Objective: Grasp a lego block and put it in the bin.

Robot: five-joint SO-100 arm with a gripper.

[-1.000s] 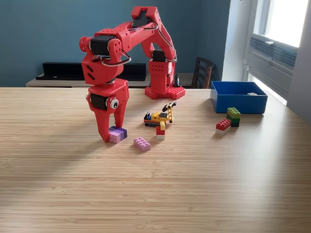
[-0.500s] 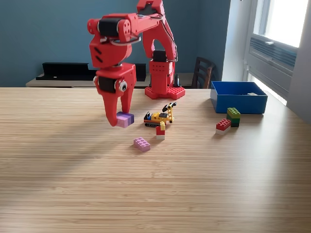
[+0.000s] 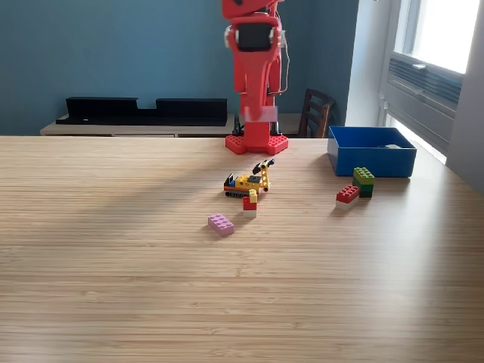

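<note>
Daylight from the window (image 3: 446,30) at the exterior view's right washes the counter (image 3: 227,302); the arm (image 3: 253,76) is motion-blurred.

The red arm (image 3: 253,68) is cut off by the top edge, so its upper part cannot be seen. Its fingers (image 3: 255,113) are blurred, and it is hard to tell if they are apart or together. A pale purple smudge there may be a lego block (image 3: 260,113), but it is too blurry to be sure. Inside the blue bin (image 3: 370,160), at 3 o'clock from the arm's base (image 3: 256,143), a small pale thing (image 3: 392,146) is too tiny to name. The desk (image 3: 113,287) runs off the bottom edge.
</note>
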